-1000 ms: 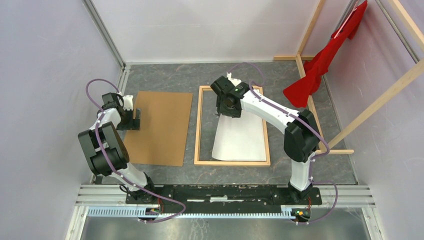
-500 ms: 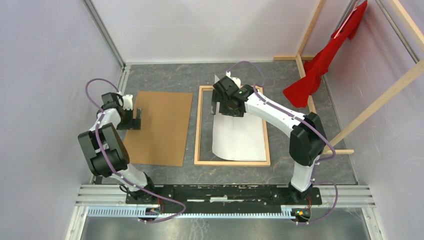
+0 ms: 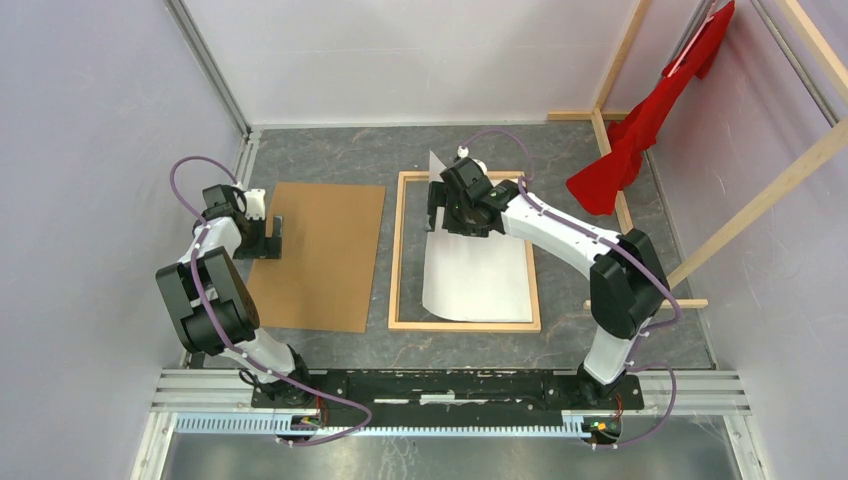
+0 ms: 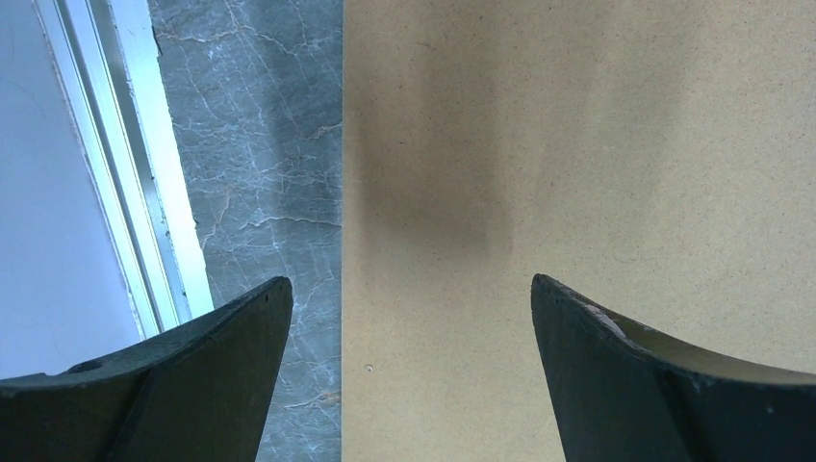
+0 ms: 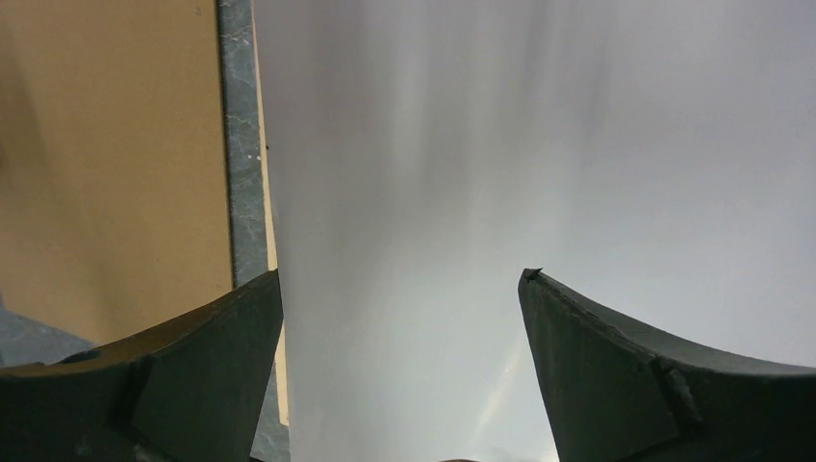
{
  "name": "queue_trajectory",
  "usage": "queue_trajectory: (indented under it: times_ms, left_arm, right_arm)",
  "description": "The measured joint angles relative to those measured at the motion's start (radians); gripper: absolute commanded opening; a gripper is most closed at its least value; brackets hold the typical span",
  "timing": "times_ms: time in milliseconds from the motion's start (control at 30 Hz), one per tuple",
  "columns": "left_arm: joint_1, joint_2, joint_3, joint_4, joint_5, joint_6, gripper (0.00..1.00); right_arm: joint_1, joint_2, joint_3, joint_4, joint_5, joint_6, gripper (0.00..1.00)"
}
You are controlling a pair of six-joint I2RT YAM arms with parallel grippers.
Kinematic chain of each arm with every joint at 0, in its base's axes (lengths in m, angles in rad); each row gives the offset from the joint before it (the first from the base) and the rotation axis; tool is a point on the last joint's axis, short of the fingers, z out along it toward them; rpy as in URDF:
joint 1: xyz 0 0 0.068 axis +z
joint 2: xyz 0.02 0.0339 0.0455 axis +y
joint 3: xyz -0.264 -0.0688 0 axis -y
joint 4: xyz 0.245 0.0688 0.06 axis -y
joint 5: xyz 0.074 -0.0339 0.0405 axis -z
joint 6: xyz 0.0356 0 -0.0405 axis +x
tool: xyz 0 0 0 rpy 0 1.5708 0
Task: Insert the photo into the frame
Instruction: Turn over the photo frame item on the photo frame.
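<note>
Both claws stand wide open, holding nothing. The right claw [image 3: 447,212] hovers over the far end of the large white-backed paper photo [image 3: 480,275]. It lies slightly askew inside the thin light-wood rectangular frame [image 3: 396,250], long axis near-to-far. The left claw [image 3: 272,233] is well apart, over the plain brown backing board [image 3: 320,250]. The photo's printed face is hidden; its far corner seems lifted.

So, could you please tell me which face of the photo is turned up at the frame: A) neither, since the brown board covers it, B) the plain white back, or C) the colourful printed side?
B: in the top view the photo shows only plain white, lying inside the frame and apart from the brown board.
</note>
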Motion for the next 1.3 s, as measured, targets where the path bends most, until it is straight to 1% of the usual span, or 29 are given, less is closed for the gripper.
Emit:
queue_trajectory:
  times_ms: [300,800,933,1167,1300]
  left_arm:
    - [0.0,0.0,0.0,-0.001,-0.002,0.0,1.0]
    - [0.0,0.0,0.0,-0.002,-0.002,0.0,1.0]
    - [0.0,0.0,0.0,-0.002,-0.002,0.001,1.0]
    - [0.0,0.0,0.0,-0.013,-0.002,0.001,1.0]
    - [0.0,0.0,0.001,-0.019,-0.011,0.008,0.96]
  right_arm:
    - [-0.043,-0.042,-0.116,0.173,-0.101,-0.005,0.98]
    - [-0.101,-0.087,-0.258,0.38,-0.243,0.006,0.98]
    - [-0.111,-0.089,-0.281,0.395,-0.264,0.013,0.98]
    - [-0.112,-0.124,-0.29,0.402,-0.255,0.012,0.98]
    - [-0.085,-0.146,-0.291,0.406,-0.22,0.013,0.98]
